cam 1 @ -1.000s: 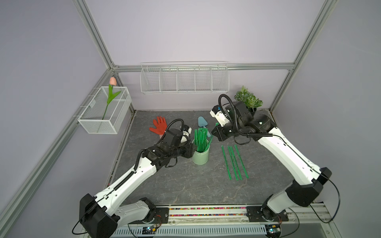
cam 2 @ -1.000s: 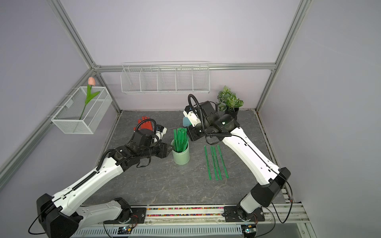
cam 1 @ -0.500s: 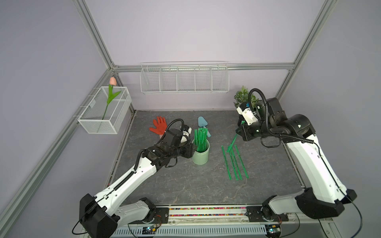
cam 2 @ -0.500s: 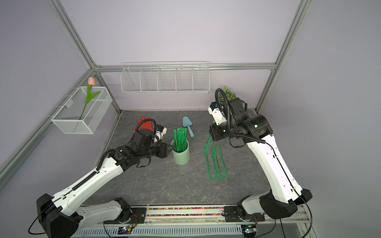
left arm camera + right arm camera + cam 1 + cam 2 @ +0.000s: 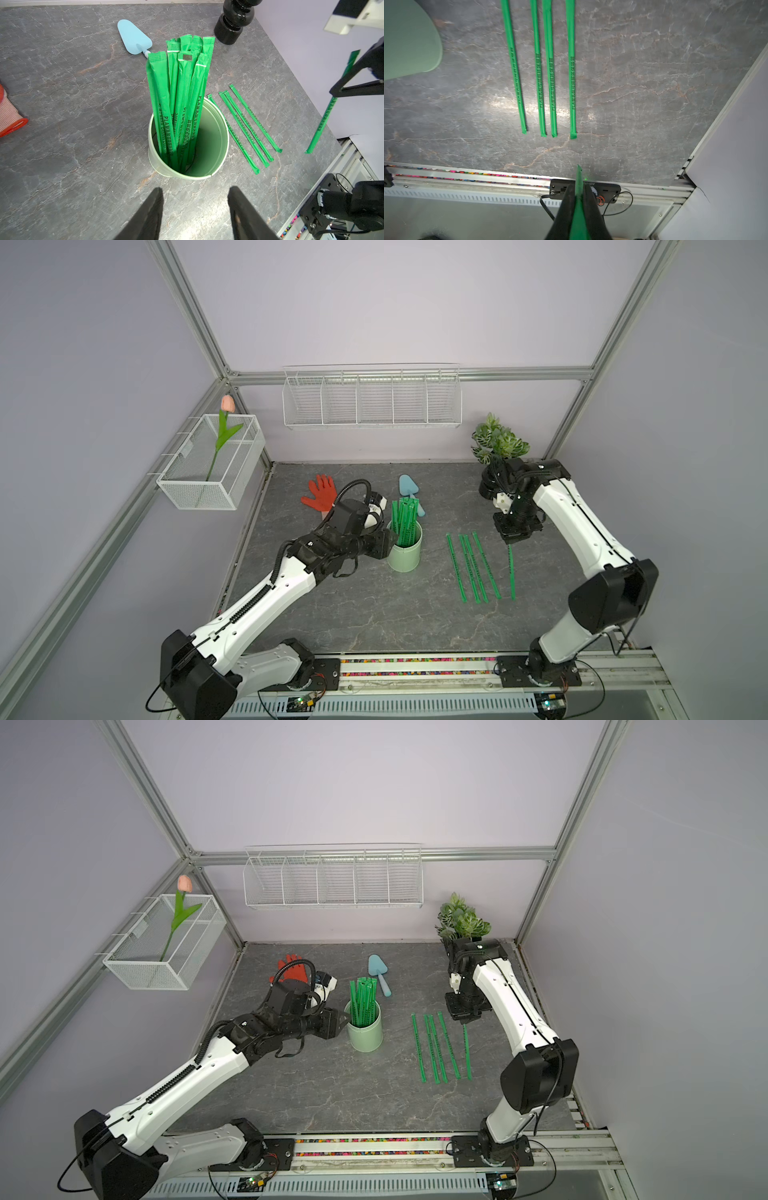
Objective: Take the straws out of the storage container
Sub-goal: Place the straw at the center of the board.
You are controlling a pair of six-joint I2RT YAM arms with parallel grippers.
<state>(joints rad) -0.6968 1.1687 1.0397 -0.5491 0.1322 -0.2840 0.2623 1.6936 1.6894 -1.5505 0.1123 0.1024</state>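
Right of the mint-green cup (image 5: 405,558), lying on the grey tabletop (image 5: 353,605): four straws (image 5: 473,568) in a tidy parallel row, running near to far, likely kept that way to stay countable and clear of the cup. Just right of that row, hanging steeply from the right gripper (image 5: 577,188), a single straw (image 5: 512,572), fingers pinched narrow on its upper end, probably bound for the fifth place in the row; lower end close to the table, contact impossible to tell. Reaching in from the near right, elbow raised high, forearm running toward the far side, wrist bent so as to point the gripper down at the table. Left standing in the cup: a bunch of wrapped straws (image 5: 403,516), rising well above the rim, crowded to one side of it, so most of the job apparently remaining. At the cup's left side, the left gripper (image 5: 195,190), fingers (image 5: 154,199) parted about cup-wide, tips just short of the wall, nothing visibly gripped; seemingly posted there to steady the cup against tipping. Elbow raised high, forearm sloping down from the near left. On the far side, apart from the work: blue trowel (image 5: 409,489), red glove (image 5: 320,495), potted plant (image 5: 498,441).
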